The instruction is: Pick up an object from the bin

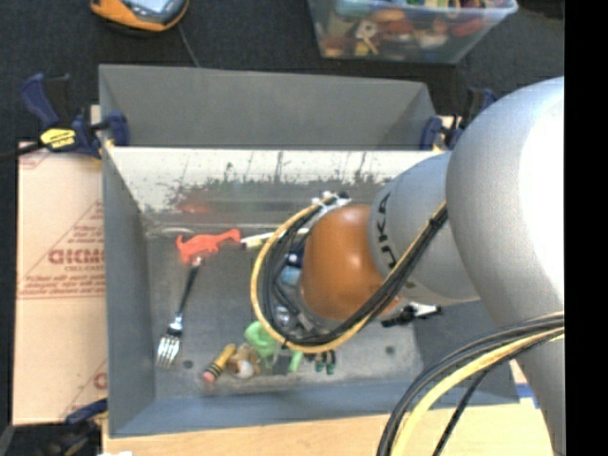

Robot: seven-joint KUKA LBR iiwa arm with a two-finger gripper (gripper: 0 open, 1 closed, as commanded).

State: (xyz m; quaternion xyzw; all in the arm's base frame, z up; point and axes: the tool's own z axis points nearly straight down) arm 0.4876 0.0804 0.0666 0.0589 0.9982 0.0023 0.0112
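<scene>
The arm [494,217] reached in from the right and bent down into the grey metal bin [128,283]; its wrist bore a rounded orange cover [337,259], ringed by looped yellow and black cables [261,274]; below that cover the dark gripper [288,333] hung low over the front middle of the bin floor, close to the front wall; the cover and the cables hid its tip, so whether it stood wide or narrow, or held anything at all, could not be told; nearest to it lay a bright green rounded piece [257,335], just at its left side and partly tucked under the cables, though whether the two touched was not clear; this green piece belonged to a small heap along the front wall, with a stubby yellow and brown cylinder [219,363] to its lower left and some small green bits [321,363] to the right, below the gripper; well apart from the heap, toward the left wall, a fork [182,307] lay flat with a dark handle, its tines pointing to the front; the far end of its handle met an orange-red plastic toy [207,244] lying at the back left of the floor; a thin white stick [256,240] ran from that toy's right side toward the cables.
</scene>
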